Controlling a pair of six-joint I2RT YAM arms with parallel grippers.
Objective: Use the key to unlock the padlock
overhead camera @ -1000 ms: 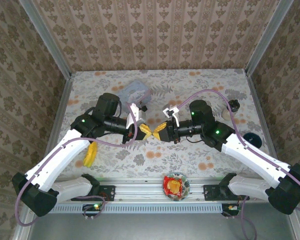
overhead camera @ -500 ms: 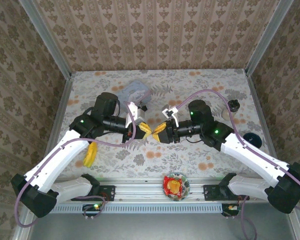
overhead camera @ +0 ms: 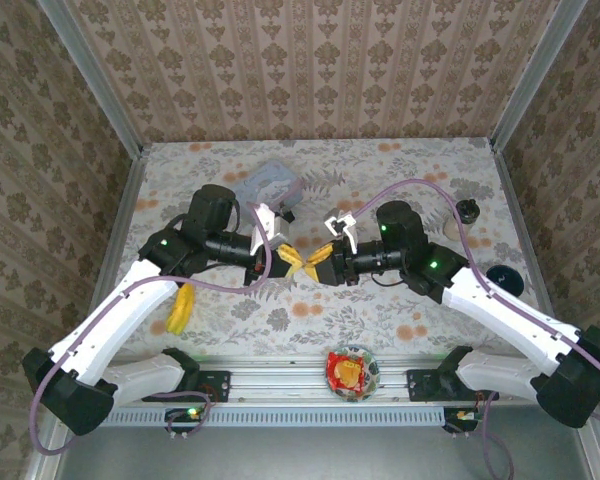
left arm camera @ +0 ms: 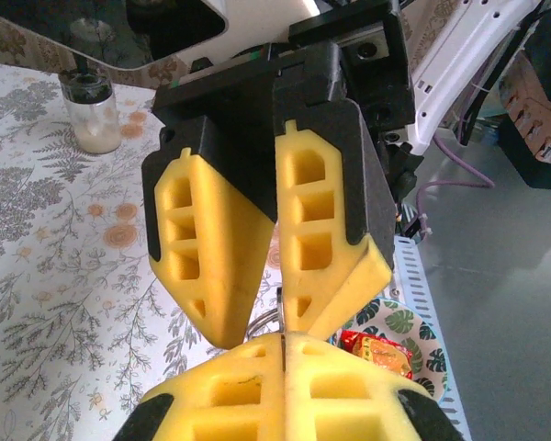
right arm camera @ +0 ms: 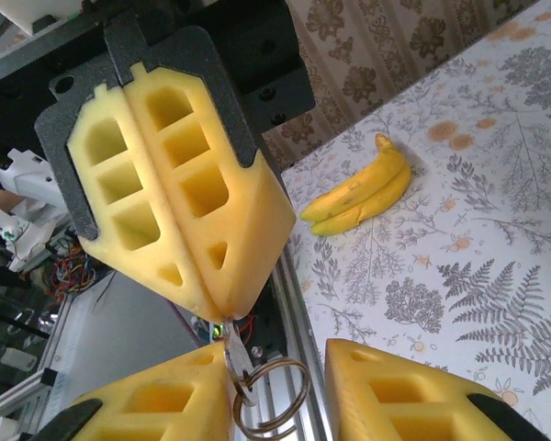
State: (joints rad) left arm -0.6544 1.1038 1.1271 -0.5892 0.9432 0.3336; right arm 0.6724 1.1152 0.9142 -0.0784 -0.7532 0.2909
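The key (right arm camera: pixel 228 342), a thin silvery blade on a wire ring (right arm camera: pixel 274 401), sticks out of my left gripper (overhead camera: pixel 293 260), which is shut on it above the middle of the table. In the left wrist view the blade (left arm camera: pixel 281 317) rises from the pressed-together pads of the left gripper (left arm camera: pixel 283 344). My right gripper (overhead camera: pixel 316 262) faces it tip to tip. The right gripper (right arm camera: pixel 280 367) stands open, the key lies against its left finger (right arm camera: pixel 156 404) and the ring hangs in the gap. A small black boxy thing (overhead camera: pixel 288 213) by the tin looks like the padlock.
A pale blue tin (overhead camera: pixel 268 180) lies at the back, left of centre. A banana (overhead camera: pixel 182 308) sits near the left arm. A leaf-patterned bowl (overhead camera: pixel 368 366) with a red packet stands at the front edge. A small black-capped bottle (overhead camera: pixel 467 212) and a dark round thing (overhead camera: pixel 500 277) are on the right.
My right gripper has shifted a little left, up against the left gripper's tip, and its jaws have spread apart. The left gripper has stayed shut on the key.
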